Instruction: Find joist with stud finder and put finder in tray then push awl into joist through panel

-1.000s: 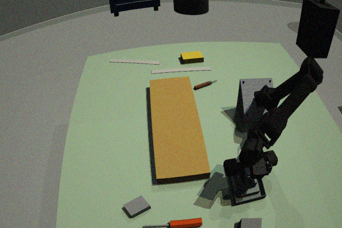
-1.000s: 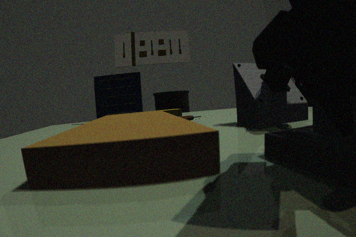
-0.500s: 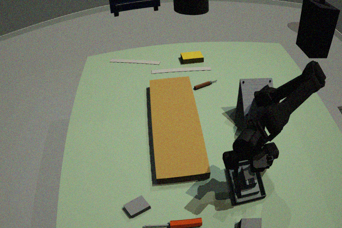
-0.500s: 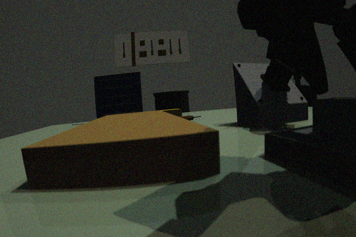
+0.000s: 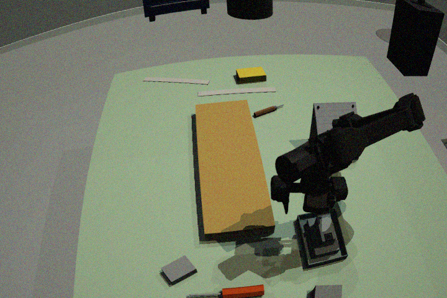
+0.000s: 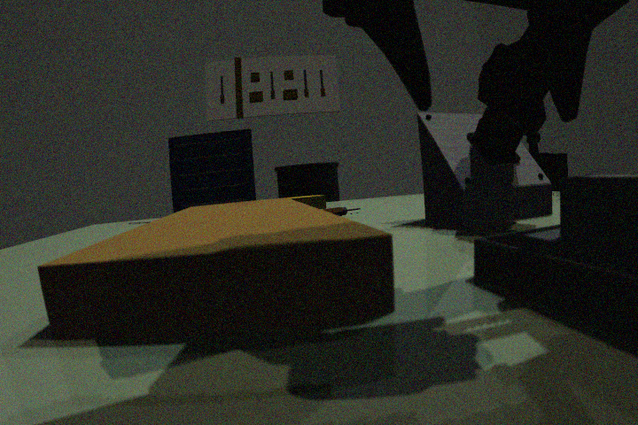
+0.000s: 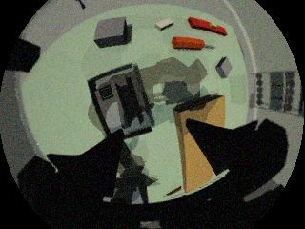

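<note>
The stud finder (image 5: 326, 251) (image 7: 106, 92), dark with a small square screen, lies in the black-rimmed tray (image 5: 324, 264) (image 7: 144, 97). My gripper (image 5: 301, 210) (image 6: 497, 113) (image 7: 155, 126) is wide open and empty, above and between the tray and the panel's near right corner. The orange floor panel (image 5: 231, 158) (image 6: 229, 230) (image 7: 191, 167) lies left of the tray in the top view; no hole shows on its visible top. The awl (image 5: 265, 112) (image 6: 337, 211), brown-handled with a thin metal end, lies off the panel's far right corner. The joist is hidden.
A sloped grey stand (image 5: 324, 112) (image 6: 445, 137) is behind the arm. A yellow block (image 5: 251, 73) and two pale strips (image 5: 176, 81) (image 5: 236, 92) lie beyond the panel. Grey blocks (image 5: 179, 269) (image 7: 111, 32), an orange screwdriver (image 5: 243, 291) (image 7: 187, 43) and a red item (image 7: 207, 26) lie nearer.
</note>
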Tool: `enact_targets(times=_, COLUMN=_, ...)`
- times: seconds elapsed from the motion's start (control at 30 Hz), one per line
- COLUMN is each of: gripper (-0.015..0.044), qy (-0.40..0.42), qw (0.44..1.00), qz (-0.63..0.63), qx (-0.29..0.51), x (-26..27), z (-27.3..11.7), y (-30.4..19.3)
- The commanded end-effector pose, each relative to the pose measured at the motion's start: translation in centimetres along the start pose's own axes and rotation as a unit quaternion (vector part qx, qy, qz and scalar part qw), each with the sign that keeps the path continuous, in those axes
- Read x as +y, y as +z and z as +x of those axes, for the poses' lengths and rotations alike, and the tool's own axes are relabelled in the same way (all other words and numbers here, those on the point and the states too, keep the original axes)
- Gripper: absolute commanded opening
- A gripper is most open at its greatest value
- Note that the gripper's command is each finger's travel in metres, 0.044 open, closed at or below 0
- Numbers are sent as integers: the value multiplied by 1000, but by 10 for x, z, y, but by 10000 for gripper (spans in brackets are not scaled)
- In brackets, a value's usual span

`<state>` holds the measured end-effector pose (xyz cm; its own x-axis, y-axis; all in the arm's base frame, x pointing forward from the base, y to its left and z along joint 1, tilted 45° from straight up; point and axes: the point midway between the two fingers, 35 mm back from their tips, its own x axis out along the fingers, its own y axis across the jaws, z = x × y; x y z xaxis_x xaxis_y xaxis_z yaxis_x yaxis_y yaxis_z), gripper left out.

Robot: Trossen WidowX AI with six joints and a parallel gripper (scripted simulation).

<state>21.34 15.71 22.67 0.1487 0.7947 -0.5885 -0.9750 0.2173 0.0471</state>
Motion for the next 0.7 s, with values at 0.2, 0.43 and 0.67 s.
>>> enact_targets(times=0.2, gripper=440, qy=-56, qw=987, qz=127, qx=83, x=-106, z=-4, y=-94)
enact_targets(times=0.43, gripper=440, qy=-66, qw=947, qz=282, qx=142, x=-150, z=-19, y=-211)
enact_targets(times=0.67, gripper=440, qy=-53, qw=912, qz=375, qx=156, x=-162, z=-35, y=-322)
